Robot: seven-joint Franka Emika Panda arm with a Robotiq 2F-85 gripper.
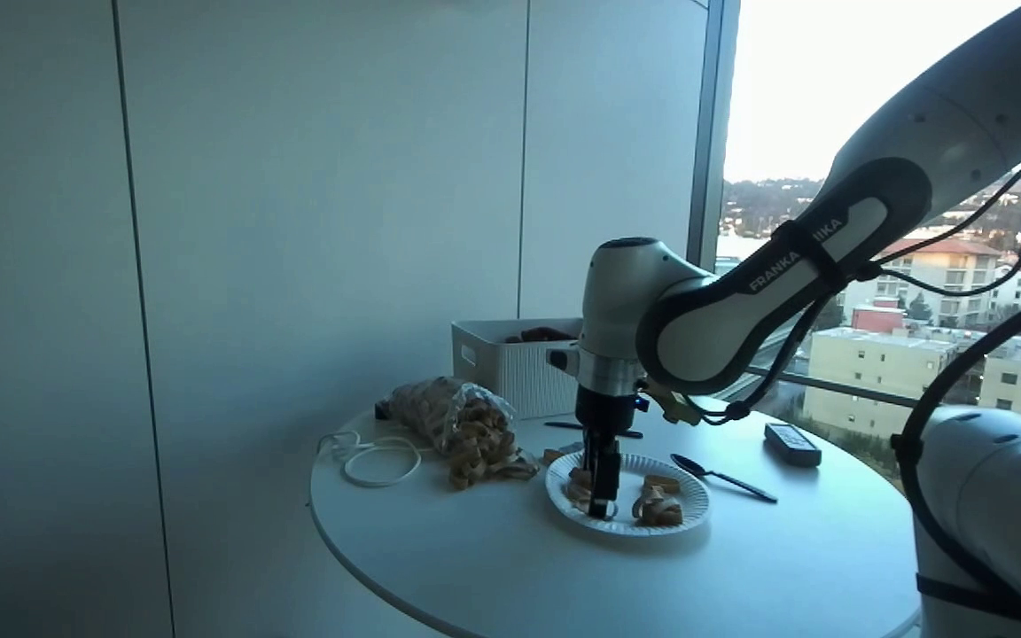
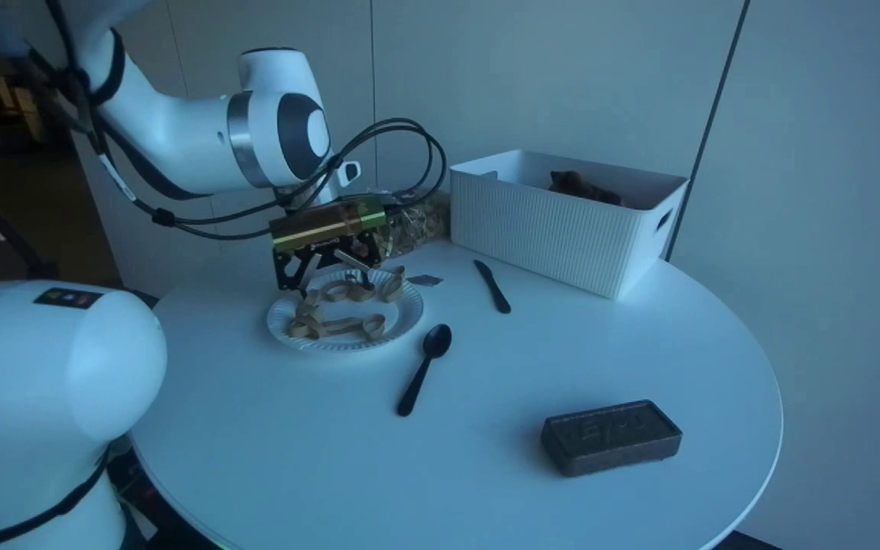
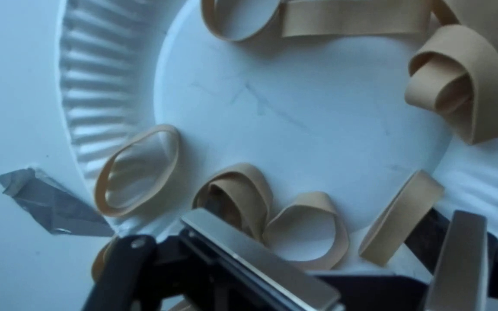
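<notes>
The tool (image 3: 329, 220) points down over one plate (image 3: 102, 99), fingers spread, with bands (image 3: 400, 218) between and around them and none visibly clamped; whether a fingertip touches one I cannot tell. These bands lie on the plate, whose raised rim probably gathers them; they overlap, so I count at least four. One tape scrap (image 3: 54, 207) meets the rim, perhaps pinning the plate to the counter (image 1: 493, 558). In an exterior view, one bag (image 1: 426, 408) lies left, bands heaped at its mouth, likely because it is on its side. In an exterior view, one spoon (image 2: 435, 345) and one knife (image 2: 493, 289) lie right, one bin (image 2: 539, 229) far right, one eraser (image 2: 612, 439) near right.
</notes>
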